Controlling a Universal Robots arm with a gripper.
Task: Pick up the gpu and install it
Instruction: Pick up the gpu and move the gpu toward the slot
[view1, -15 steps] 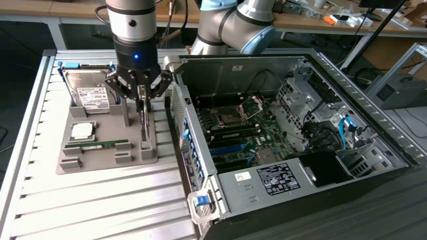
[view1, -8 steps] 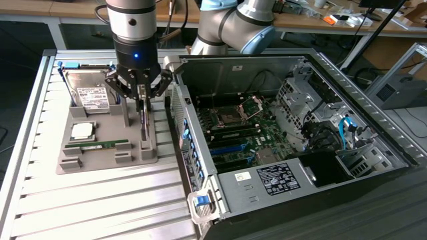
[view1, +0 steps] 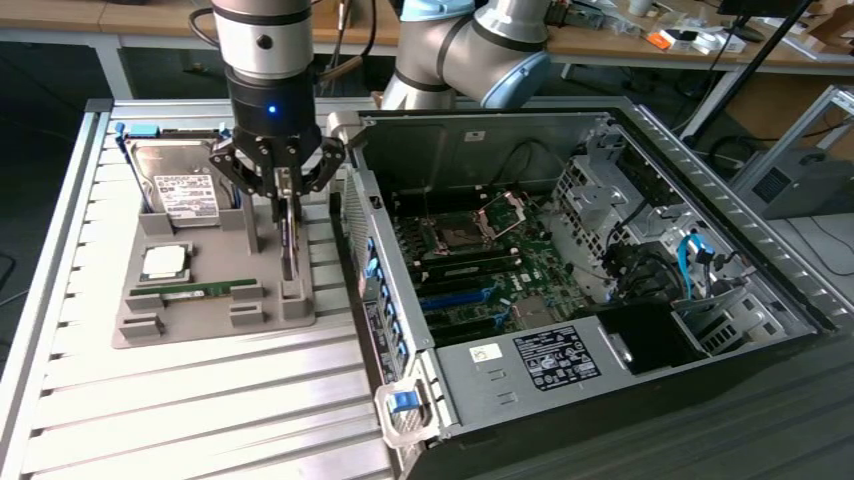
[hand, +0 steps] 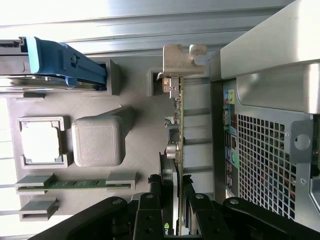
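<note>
The gpu (view1: 287, 250) is a thin green card held above the grey holder tray (view1: 200, 328), beside the open computer case (view1: 574, 330). In the wrist view the gpu (hand: 179, 125) runs away from the camera, with its silver bracket (hand: 180, 57) at the far end. My gripper (view1: 284, 192) comes straight down onto the card's upper edge. The black fingers (hand: 157, 190) press against both faces of the card, so my gripper (hand: 175, 189) is shut on it. The card's lower edge is clear of the holder.
On the same tray lie a silver hard drive (view1: 180, 185) in a blue caddy (hand: 55, 65), a CPU (view1: 164, 262) and a narrow RAM stick (view1: 194, 290). The case's rear wall (hand: 270, 150) stands close beside the card. The motherboard (view1: 467, 270) lies exposed inside.
</note>
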